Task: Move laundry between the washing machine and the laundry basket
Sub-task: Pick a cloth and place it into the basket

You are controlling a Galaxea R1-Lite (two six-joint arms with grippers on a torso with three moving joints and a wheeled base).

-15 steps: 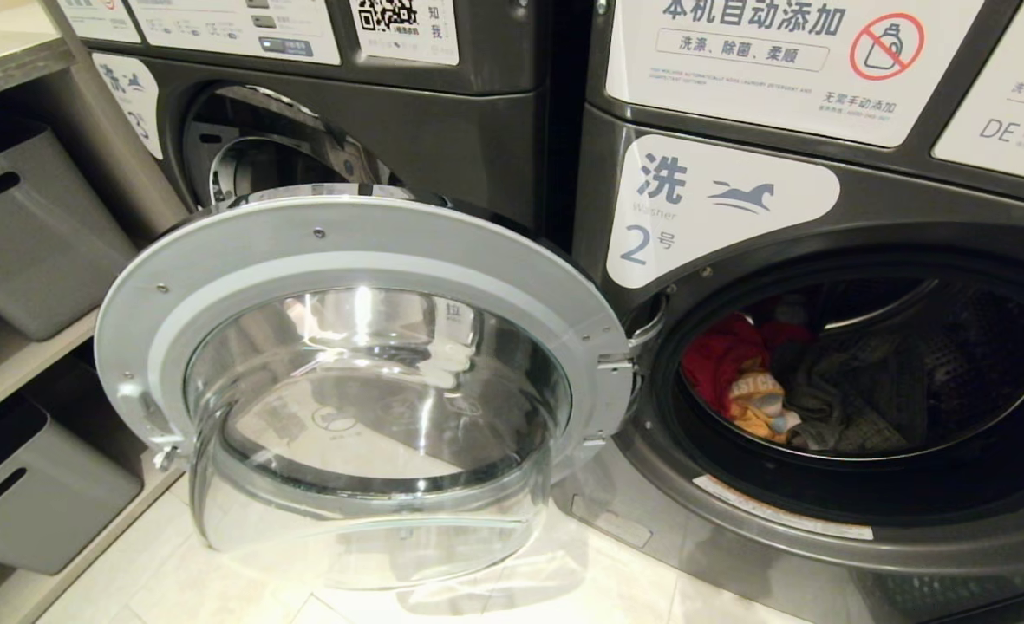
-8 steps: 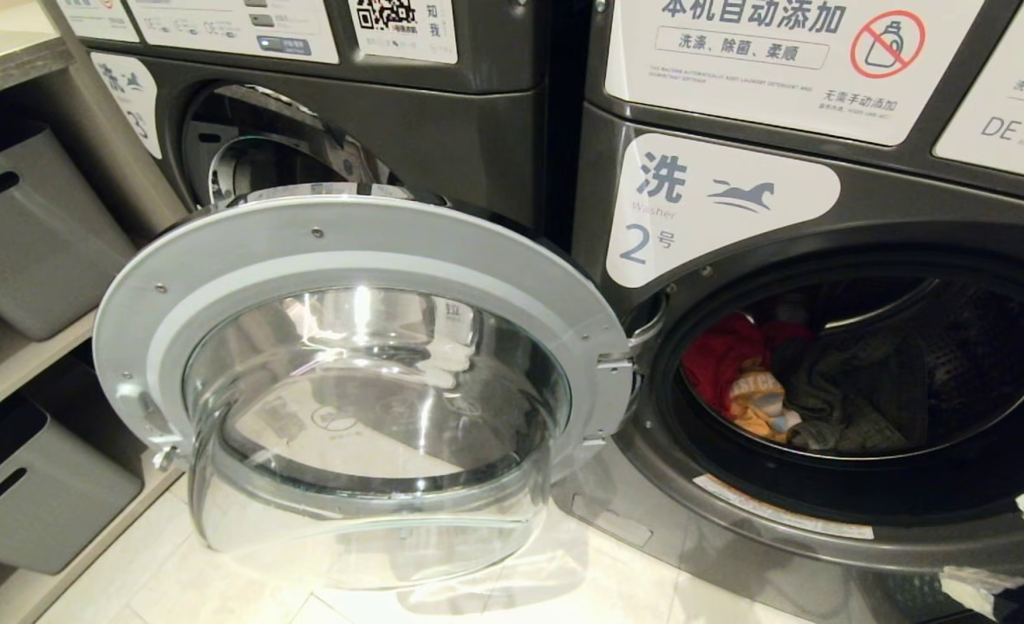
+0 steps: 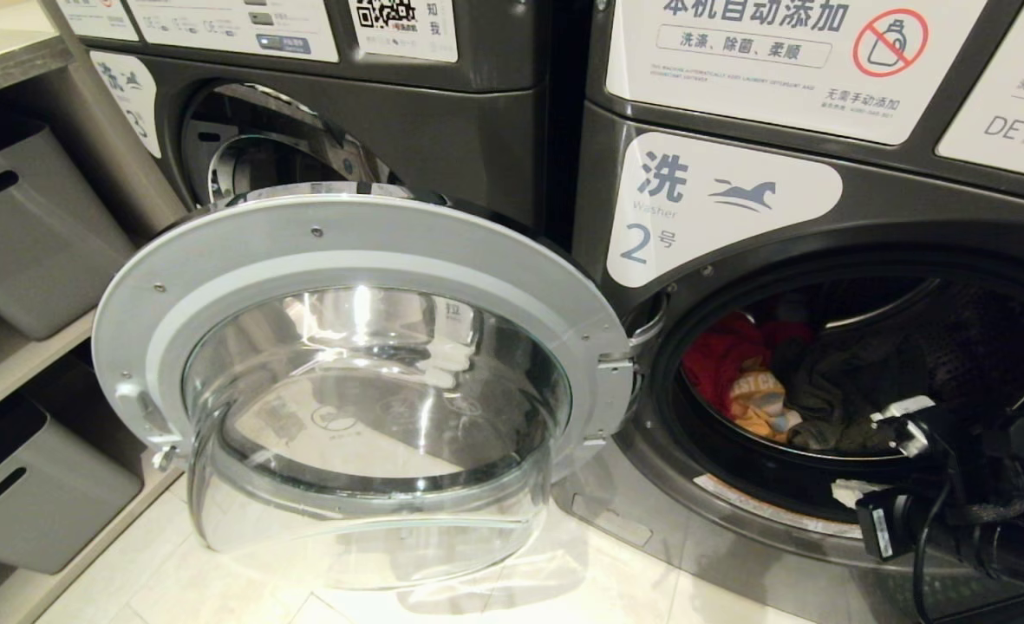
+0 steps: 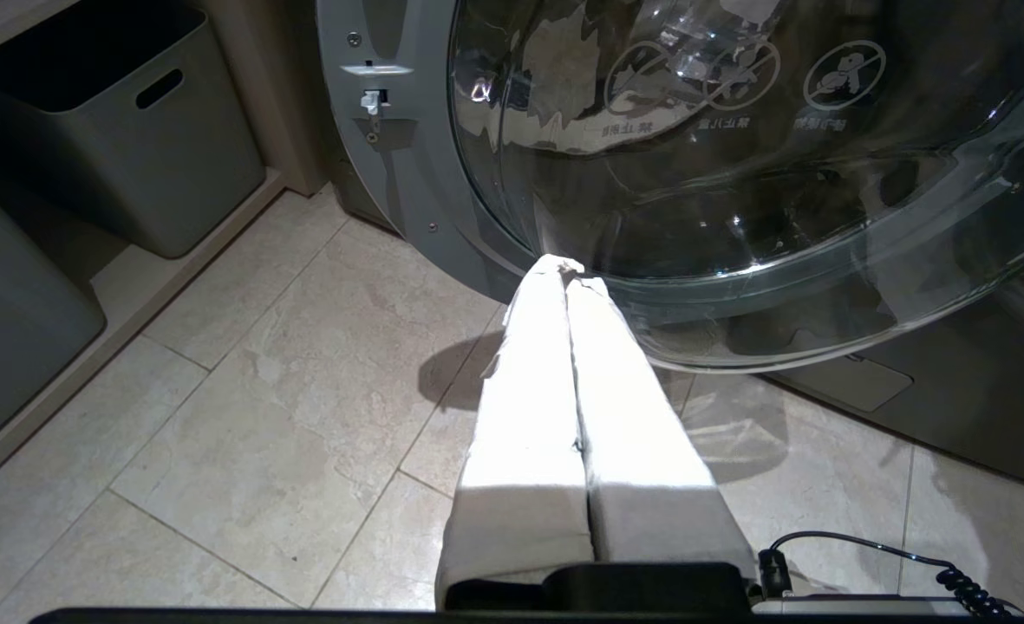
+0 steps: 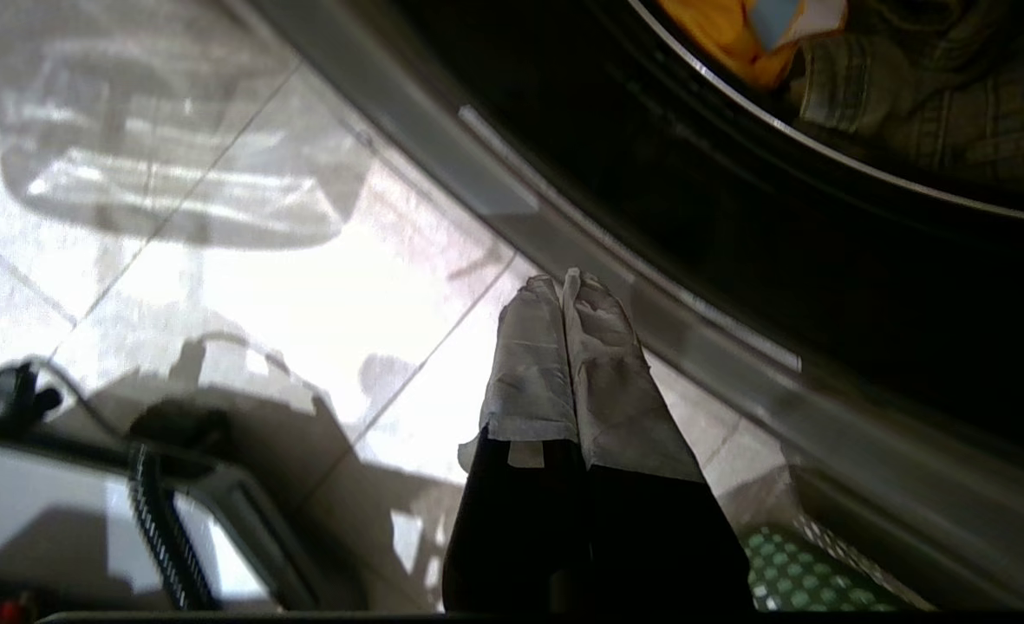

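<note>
Washing machine number 2 [image 3: 720,199] stands on the right, its round glass door [image 3: 355,251] swung wide open to the left. In the drum lie a red garment [image 3: 724,351], an orange piece [image 3: 759,407] and a dark olive garment [image 3: 841,381]. My right arm [image 3: 954,485] is at the lower right, in front of the drum's lower rim. Its gripper [image 5: 564,282] is shut and empty, with the tips over the floor beside the machine's front rim. The orange piece [image 5: 720,35] and dark garment [image 5: 910,104] lie beyond it. My left gripper [image 4: 570,267] is shut and empty, low beside the door. The laundry basket is out of view.
Grey bins [image 3: 26,225] [image 3: 35,494] sit on shelves at the left. A second machine [image 3: 442,130] stands behind the open door. Pale floor tiles [image 3: 173,581] run below the door. A green dotted patch [image 5: 789,576] shows near the right gripper; I cannot tell what it is.
My right arm has come down into the head view at the lower right, in front of the drum opening. The door, the laundry and the left gripper have not moved.
</note>
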